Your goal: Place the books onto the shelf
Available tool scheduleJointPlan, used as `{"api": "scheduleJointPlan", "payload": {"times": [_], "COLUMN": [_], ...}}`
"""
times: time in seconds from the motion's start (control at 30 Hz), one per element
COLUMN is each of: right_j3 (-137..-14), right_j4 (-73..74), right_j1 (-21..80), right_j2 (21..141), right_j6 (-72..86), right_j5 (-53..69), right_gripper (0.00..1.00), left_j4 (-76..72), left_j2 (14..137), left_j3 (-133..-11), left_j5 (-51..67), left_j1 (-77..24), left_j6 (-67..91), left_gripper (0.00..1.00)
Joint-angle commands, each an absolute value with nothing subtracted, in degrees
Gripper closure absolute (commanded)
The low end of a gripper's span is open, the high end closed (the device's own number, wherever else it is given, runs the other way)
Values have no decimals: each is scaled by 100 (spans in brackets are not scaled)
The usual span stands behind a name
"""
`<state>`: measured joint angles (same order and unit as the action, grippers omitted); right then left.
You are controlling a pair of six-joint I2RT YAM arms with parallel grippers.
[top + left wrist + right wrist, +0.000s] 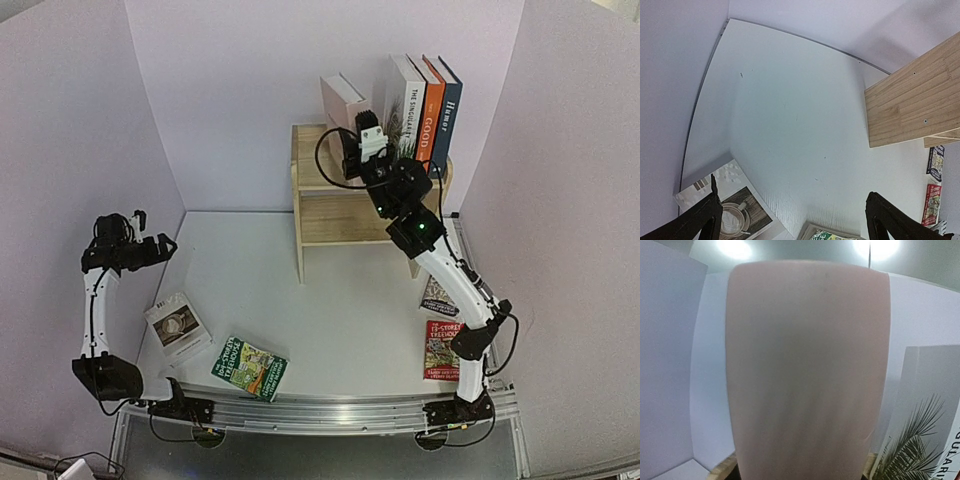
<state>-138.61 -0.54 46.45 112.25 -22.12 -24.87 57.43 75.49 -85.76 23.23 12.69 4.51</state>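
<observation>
Lilac walls [230,80], white table [340,310]
Upper centre, the light-wood shelf [340,215] carries a plain pale pink book [340,100], a white palm-leaf book [405,95], an orange book [432,100] and a dark blue book [450,100]; lower down lie a green paperback [249,368], a red paperback [441,350] and a white coffee-photo book [178,327]

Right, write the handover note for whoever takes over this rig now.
Left gripper: open, empty, above the table on its left side.
Right gripper: shut on the pale pink book, upright at the left end of the shelf top.
Done: palm-leaf book, orange GOOD and blue Humor stand on top.
Left: release the pink book; shelve the coffee-cover book and three Treehouse paperbacks lying on the table.
</observation>
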Motion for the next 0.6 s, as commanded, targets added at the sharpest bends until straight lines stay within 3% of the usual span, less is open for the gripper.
{"api": "scheduleJointPlan", "payload": {"times": [0.0,0.57], "right_j3": [-13891,-13711], "right_j4": [-619,-751], "right_j1": [4234,3695], "right_j2": [11479,11729], "right_j6": [-2286,-2014], "right_j5": [-2754,-3123], "right_gripper": [80,76], "left_j4": [5639,5581], "left_j2": [7330,7322], "left_j3": [-8511,-8428], "left_j5": [2409,2436], "left_j1": [1279,1275], "left_j6": [492,494], "left_gripper": [0,0]}}
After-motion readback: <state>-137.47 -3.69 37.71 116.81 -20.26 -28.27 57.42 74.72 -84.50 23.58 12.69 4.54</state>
